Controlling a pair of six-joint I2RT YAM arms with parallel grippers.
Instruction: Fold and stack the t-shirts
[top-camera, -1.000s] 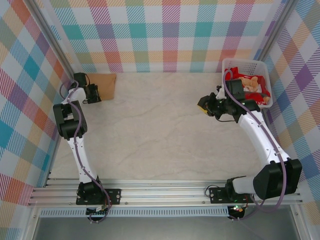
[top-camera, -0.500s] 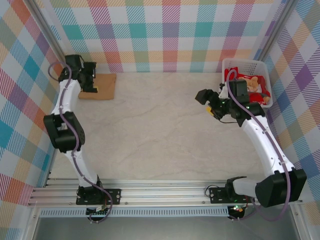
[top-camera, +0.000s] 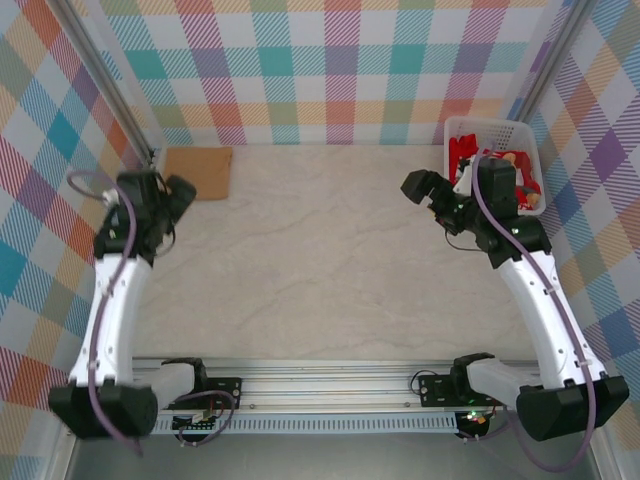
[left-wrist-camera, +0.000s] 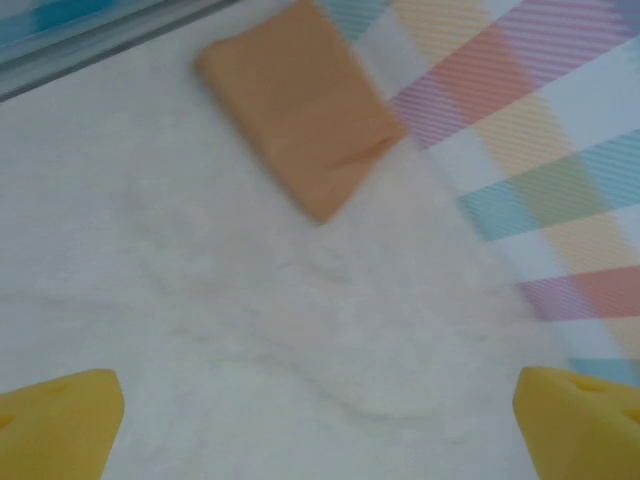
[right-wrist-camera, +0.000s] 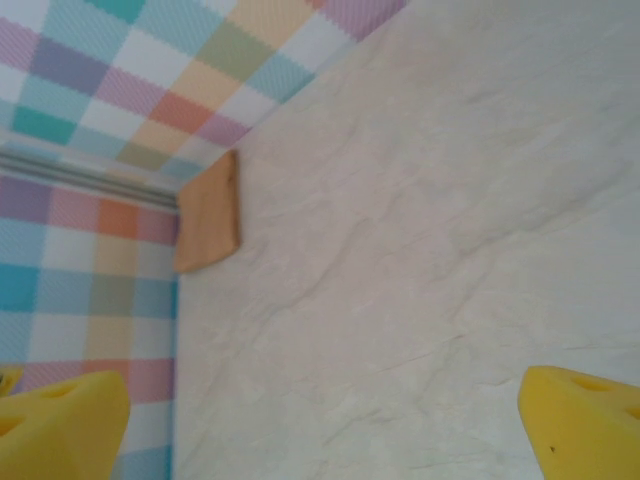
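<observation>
Overhead, two wrist views; common tan t-shirt (top-camera: 198, 172)

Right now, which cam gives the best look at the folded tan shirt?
Left wrist: the folded tan shirt sits close and large, its outline and a crease plain. Top external shows it small in the far-left corner; right wrist shows it distant and foreshortened near the wall.

Across the table (top-camera: 320, 260) I can pass freely — only the folded tan t-shirt (top-camera: 198, 172) far left and the white basket (top-camera: 490, 123) far right obstruct.
</observation>
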